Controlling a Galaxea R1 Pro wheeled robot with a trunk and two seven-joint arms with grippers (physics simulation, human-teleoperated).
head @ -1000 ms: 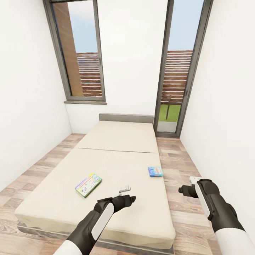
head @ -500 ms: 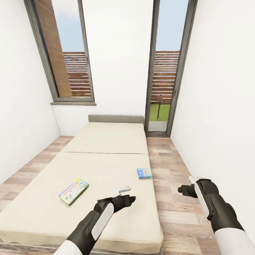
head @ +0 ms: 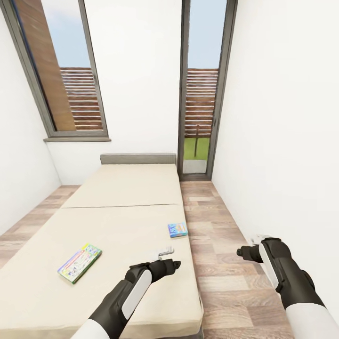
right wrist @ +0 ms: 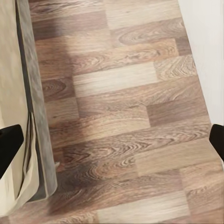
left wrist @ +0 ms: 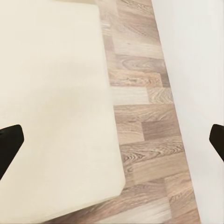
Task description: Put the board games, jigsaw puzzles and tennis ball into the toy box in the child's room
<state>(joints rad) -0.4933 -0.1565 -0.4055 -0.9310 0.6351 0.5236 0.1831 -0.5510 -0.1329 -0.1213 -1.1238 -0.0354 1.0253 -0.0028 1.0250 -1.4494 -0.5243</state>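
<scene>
Two board games lie on the beige bed [head: 117, 197]. One is a green-edged box [head: 80, 262] near its left side, the other a smaller blue box [head: 178, 230] by its right edge. My left gripper [head: 165, 253] hovers over the mattress between them, nearer the blue box. In the left wrist view its dark fingertips [left wrist: 9, 144] stand wide apart with nothing between them. My right gripper [head: 257, 239] hangs open over the wood floor to the right of the bed, empty. The table, toy box, jigsaw puzzles and tennis ball are out of view.
A strip of wood-plank floor [head: 212, 235] runs between the bed's right edge and the white wall [head: 282, 141]. A glass door [head: 200, 94] stands at the far end and a window [head: 61, 80] at the far left. The bed's grey frame [right wrist: 35, 112] shows beside my right gripper.
The whole picture has shifted left, so the camera has turned or moved right. Both arms hold the same pose and both grippers stay open. The games lie where they were on the bed.
</scene>
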